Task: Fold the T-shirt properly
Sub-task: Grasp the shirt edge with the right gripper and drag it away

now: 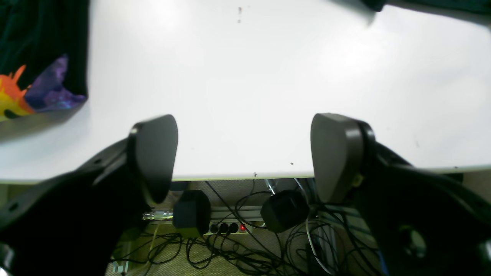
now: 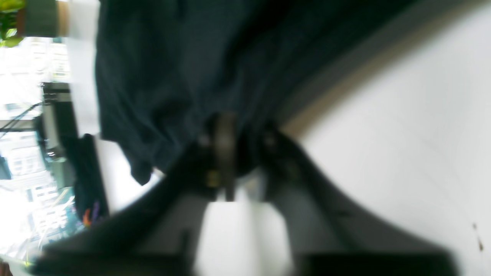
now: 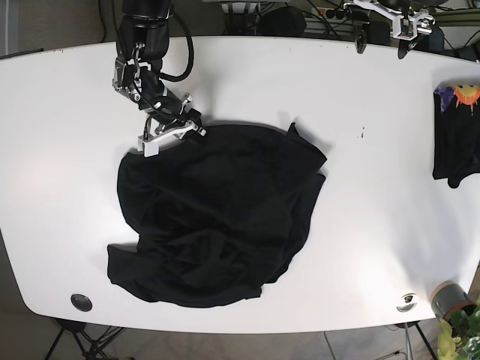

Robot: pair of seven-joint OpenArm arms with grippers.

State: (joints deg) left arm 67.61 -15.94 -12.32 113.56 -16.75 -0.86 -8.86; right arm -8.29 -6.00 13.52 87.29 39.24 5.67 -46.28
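A black T-shirt (image 3: 217, 225) lies crumpled in the middle of the white table (image 3: 67, 150). My right gripper (image 3: 193, 129) is at the shirt's far left edge, shut on the dark cloth. In the blurred right wrist view the gripper (image 2: 238, 153) pinches the dark fabric (image 2: 172, 76). My left gripper (image 3: 381, 41) hangs open and empty over the table's far edge, well away from the shirt. In the left wrist view the gripper (image 1: 243, 153) is wide open above the table edge, and a strip of the black shirt (image 1: 441, 7) shows at the top right.
A folded dark shirt with a colourful print (image 3: 454, 135) lies at the table's right edge; it also shows in the left wrist view (image 1: 38, 88). A potted plant (image 3: 454, 304) stands at the near right corner. A power strip and cables (image 1: 226, 227) lie below the far edge.
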